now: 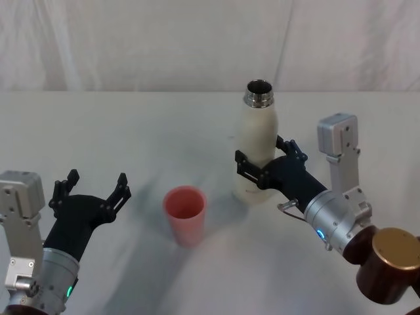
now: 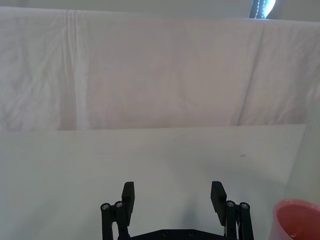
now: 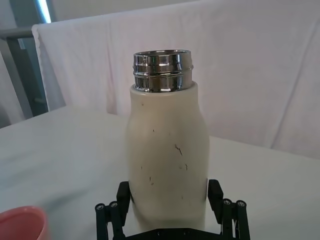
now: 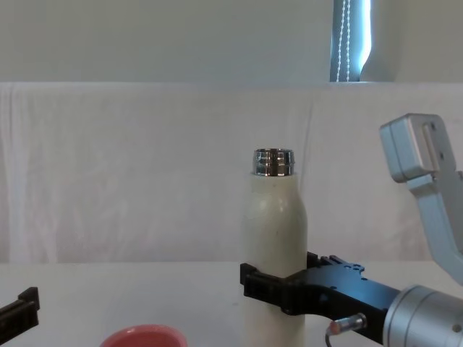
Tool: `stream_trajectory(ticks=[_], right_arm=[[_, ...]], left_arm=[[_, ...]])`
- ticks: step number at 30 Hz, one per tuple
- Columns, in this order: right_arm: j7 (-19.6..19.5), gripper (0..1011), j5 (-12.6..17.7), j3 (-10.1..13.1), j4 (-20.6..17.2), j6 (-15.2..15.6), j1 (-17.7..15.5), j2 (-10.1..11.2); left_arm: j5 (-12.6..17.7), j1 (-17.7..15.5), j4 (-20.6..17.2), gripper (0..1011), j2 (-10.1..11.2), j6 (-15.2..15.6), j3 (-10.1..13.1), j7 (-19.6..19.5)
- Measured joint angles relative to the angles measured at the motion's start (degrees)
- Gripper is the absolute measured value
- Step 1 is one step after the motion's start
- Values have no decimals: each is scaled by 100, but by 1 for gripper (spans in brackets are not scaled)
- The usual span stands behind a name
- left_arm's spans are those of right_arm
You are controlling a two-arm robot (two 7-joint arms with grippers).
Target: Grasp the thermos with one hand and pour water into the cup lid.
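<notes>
Right gripper (image 1: 261, 169) is open around the thermos (image 1: 258, 141), frame centre-right — grasp step; next, close, lift and tip toward cup lid (image 1: 185, 214).

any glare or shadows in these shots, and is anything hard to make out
Head view: soft grey shadows spread over the table beside the cup lid and thermos. Right wrist view: the thermos's steel neck carries bright reflections. Chest view: a bright strip glows above the backdrop. Left wrist view: the cup lid is cut by the frame edge.
</notes>
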Motion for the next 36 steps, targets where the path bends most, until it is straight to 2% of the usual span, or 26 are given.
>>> stream_trajectory(ticks=[19, 28, 30, 36], right_arm=[[-149, 1001, 80, 164, -653, -110, -596, 204], [-415, 1001, -198, 246, -901, -209, -888, 259], [-544, 1001, -388, 257, -956, -262, -993, 253], [-675, 1001, -622, 339, -1051, -359, -1229, 219]], left_arm=[[0, 0, 0, 1001, 0, 0, 0, 0], [0, 0, 0, 1001, 0, 0, 0, 0], [0, 0, 0, 1001, 0, 0, 0, 0], [0, 0, 0, 1001, 0, 0, 0, 0]])
